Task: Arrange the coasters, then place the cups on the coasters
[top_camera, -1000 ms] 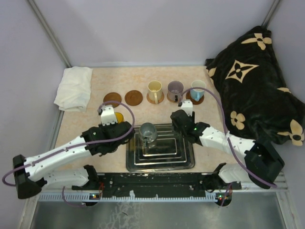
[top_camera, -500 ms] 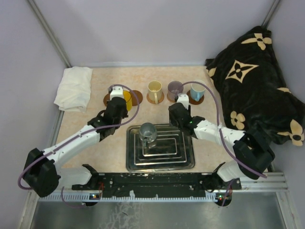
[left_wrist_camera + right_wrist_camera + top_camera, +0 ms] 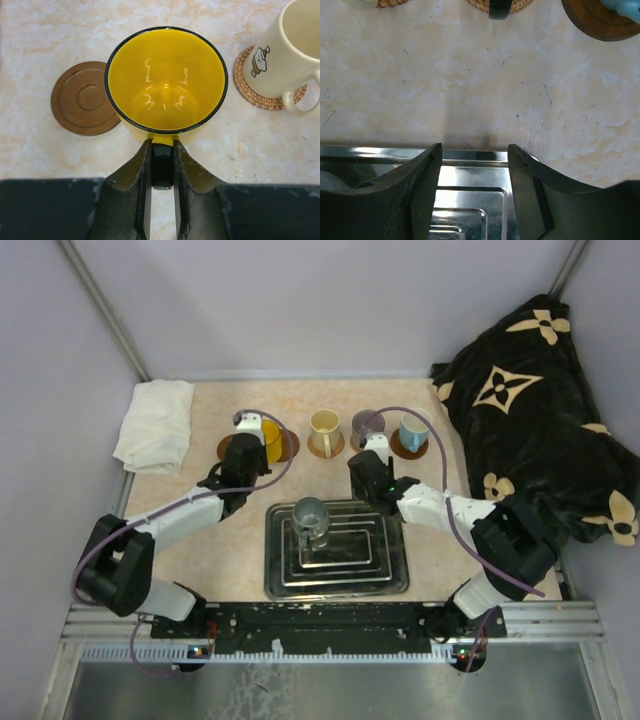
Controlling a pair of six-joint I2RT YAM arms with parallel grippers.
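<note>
Left fingers (image 3: 137, 172) pinch the handle of the yellow cup (image 3: 165, 80) near the tabletop's far edge, just beside a bare coaster (image 3: 85, 98). Right fingers (image 3: 417, 185) are spread, nothing between them, over the tray (image 3: 470, 177) at its far edge.

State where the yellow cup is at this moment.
In the top view the yellow cup is back left on the table, handle pinched by the left gripper, between a bare brown coaster and the cream cup.

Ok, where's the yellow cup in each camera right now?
Top camera: yellow cup left of centre, back row, left of the cream cup.
Left wrist: centre of picture, handle in the left gripper.
Right wrist: not in it.
Shared landmark: cream cup, right of it in both.
</note>
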